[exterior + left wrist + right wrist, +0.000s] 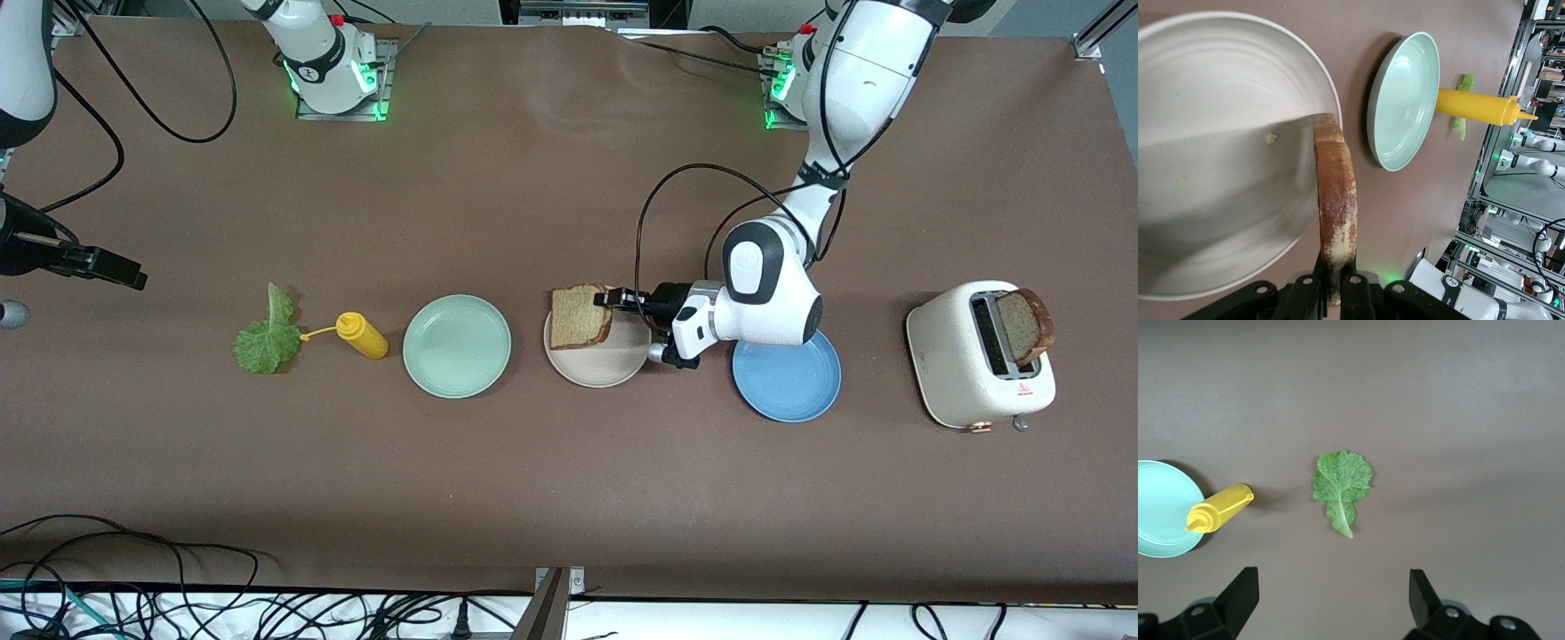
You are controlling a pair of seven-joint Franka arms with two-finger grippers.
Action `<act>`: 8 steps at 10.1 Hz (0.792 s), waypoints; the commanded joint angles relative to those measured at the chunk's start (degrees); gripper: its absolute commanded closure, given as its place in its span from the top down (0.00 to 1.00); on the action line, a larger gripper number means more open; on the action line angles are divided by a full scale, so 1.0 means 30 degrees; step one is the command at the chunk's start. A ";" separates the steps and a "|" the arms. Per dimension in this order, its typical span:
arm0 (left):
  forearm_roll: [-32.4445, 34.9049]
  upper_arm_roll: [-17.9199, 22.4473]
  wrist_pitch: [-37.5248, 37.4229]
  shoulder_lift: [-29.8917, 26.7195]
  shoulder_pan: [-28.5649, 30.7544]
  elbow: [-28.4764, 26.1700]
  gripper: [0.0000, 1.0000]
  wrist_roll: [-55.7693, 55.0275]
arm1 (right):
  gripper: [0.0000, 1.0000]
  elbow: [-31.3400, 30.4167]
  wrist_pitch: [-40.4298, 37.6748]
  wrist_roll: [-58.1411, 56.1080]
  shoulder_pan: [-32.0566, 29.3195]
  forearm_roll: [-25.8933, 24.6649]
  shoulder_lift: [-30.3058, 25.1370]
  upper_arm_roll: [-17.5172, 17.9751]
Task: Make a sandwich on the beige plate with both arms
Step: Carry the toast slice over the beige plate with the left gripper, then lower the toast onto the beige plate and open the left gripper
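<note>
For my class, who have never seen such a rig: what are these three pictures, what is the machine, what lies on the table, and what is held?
Two white robot arms work at a brown table. One picture looks down from across the table; the other two come from cameras on each wrist. In a row lie a lettuce leaf, a mustard bottle, a mint-green plate, the beige plate, a blue plate and a toaster with a bread slice in it. The left hand is shut on another bread slice over the beige plate. The right hand hangs open over the lettuce leaf.
</note>
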 commanded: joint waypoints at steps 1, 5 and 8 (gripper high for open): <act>-0.0626 0.0598 -0.0001 0.0133 0.0341 0.0236 1.00 0.0579 | 1.00 -0.0241 -0.0122 -0.0302 -0.0072 0.0334 -0.0279 -0.0035; -0.0537 0.1422 -0.0061 0.0161 0.0460 0.0032 1.00 0.0637 | 1.00 -0.0241 -0.0122 -0.0273 -0.0072 0.0305 -0.0279 -0.0006; -0.0537 0.2853 -0.0176 0.0074 0.0751 -0.0378 1.00 0.0637 | 1.00 -0.0241 -0.0122 -0.0302 -0.0072 0.0305 -0.0279 -0.0006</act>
